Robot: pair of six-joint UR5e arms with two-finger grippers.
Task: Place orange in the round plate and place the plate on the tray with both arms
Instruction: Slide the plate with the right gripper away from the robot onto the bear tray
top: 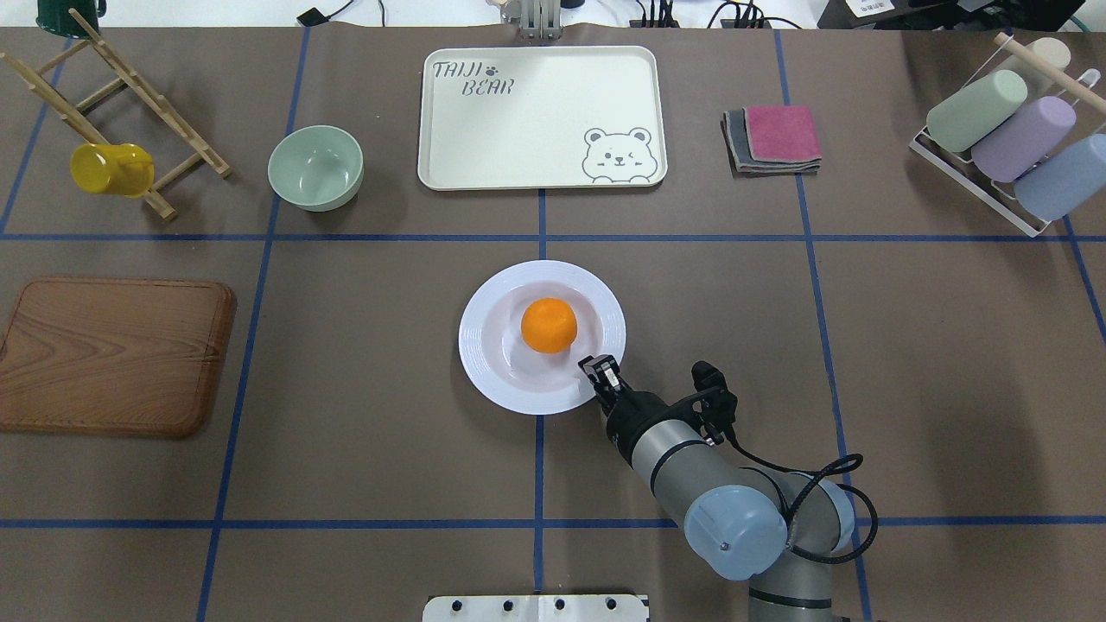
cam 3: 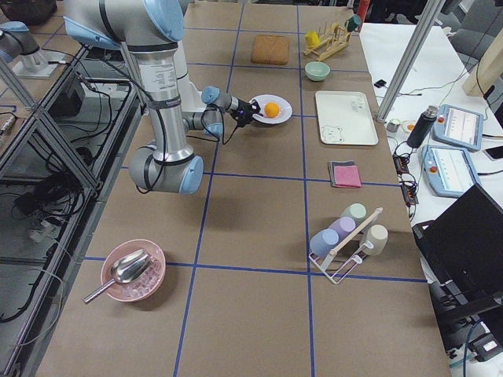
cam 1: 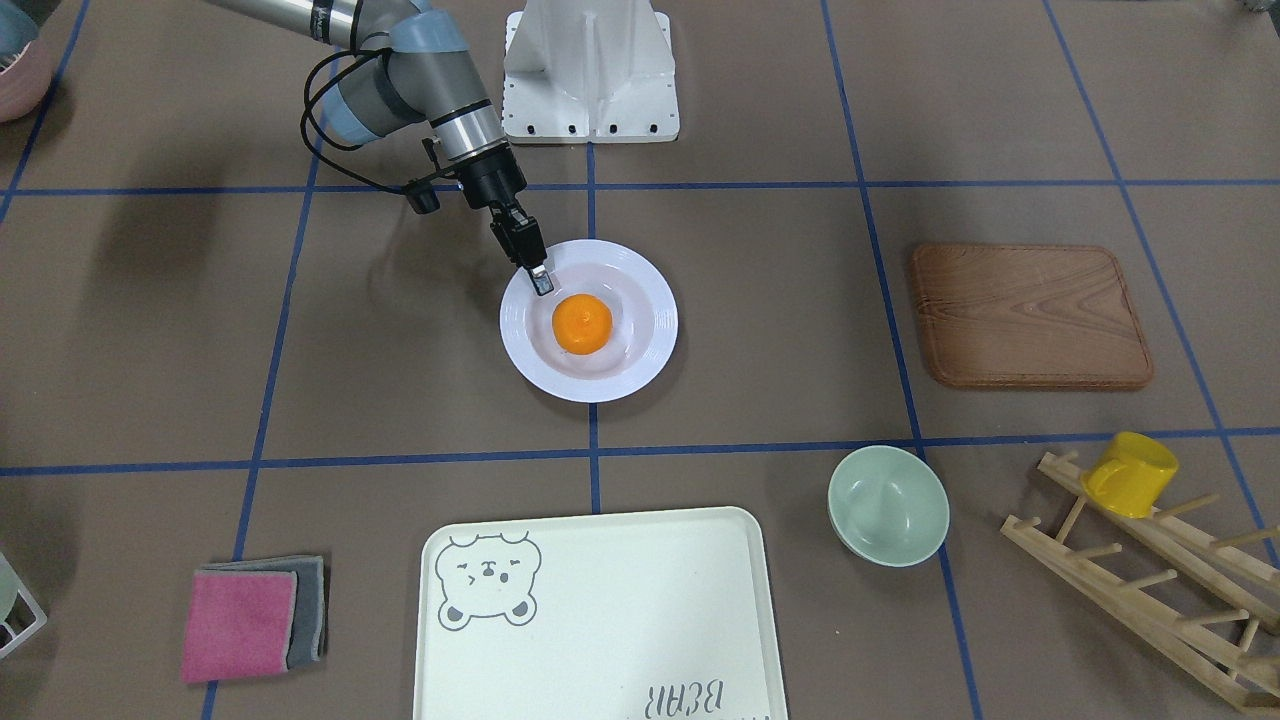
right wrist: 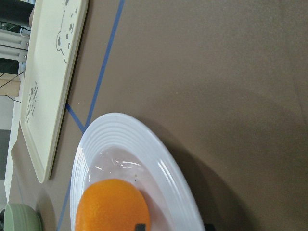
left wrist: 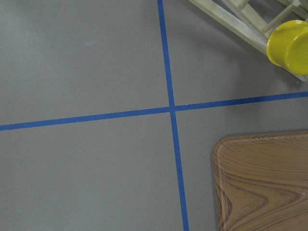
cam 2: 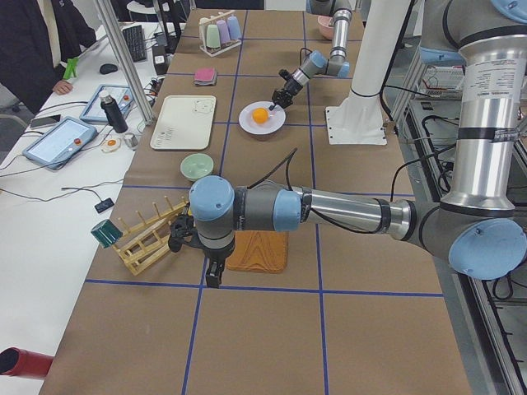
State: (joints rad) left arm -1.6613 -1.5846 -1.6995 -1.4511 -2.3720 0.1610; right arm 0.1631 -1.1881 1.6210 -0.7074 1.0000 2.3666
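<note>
The orange [cam 1: 582,323] [top: 549,325] lies in the well of the round plate [cam 1: 650,300] [top: 484,345], which sits flat at the table's middle. My right gripper [cam 1: 540,280] [top: 599,371] comes in low at the plate's near rim. It is closing on that rim, one finger above it and one below. In the right wrist view the orange [right wrist: 113,207] sits close, with the tray [right wrist: 48,86] beyond. The tray [top: 518,130] lies bare at the far edge. My left gripper [cam 2: 213,276] hangs far off beside the wooden board, and I cannot tell its state.
A pale green bowl [top: 315,167] stands left of the tray and folded cloths [top: 773,138] to its right. The wooden board [top: 112,354] and a dish rack with a yellow cup [top: 111,168] are far left. A rack of cups [top: 1002,138] is far right.
</note>
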